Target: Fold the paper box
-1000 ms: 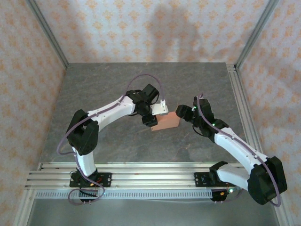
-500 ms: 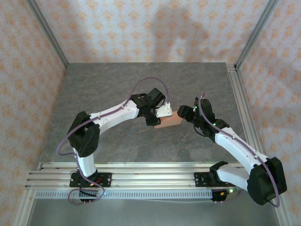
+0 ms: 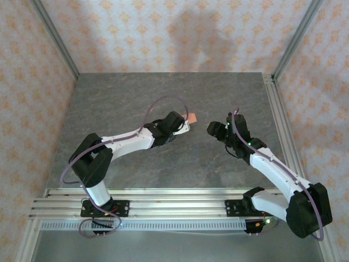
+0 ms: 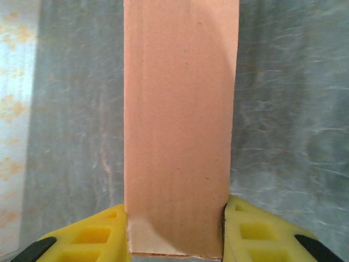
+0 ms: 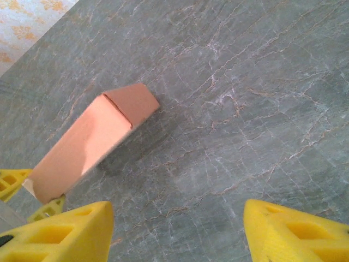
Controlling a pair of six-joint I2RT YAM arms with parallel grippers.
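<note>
Grey stone-look table [image 3: 131, 98] inside a papered enclosure.

Dark grey with pale marble veining, matte, bare across the far half. Closed in at the back [image 3: 163, 33], left [image 3: 27, 109] and right [image 3: 327, 109] by cream paper printed with small orange motifs, a soft grey shadow on the back sheet. Slanting aluminium posts at the far left [image 3: 54, 38] and far right [image 3: 297, 35] corners. Silver rail [image 3: 277, 120] along the right edge, ribbed aluminium rails [image 3: 174, 199] across the near edge, a perforated strip [image 3: 163, 225] just below. Same veined grey close up from the right wrist [image 5: 245, 82], patterned paper at that upper left corner [image 5: 32, 22]; from the left wrist, grey surface [image 4: 289, 109] and a pale patterned band at far left [image 4: 16, 109].
</note>
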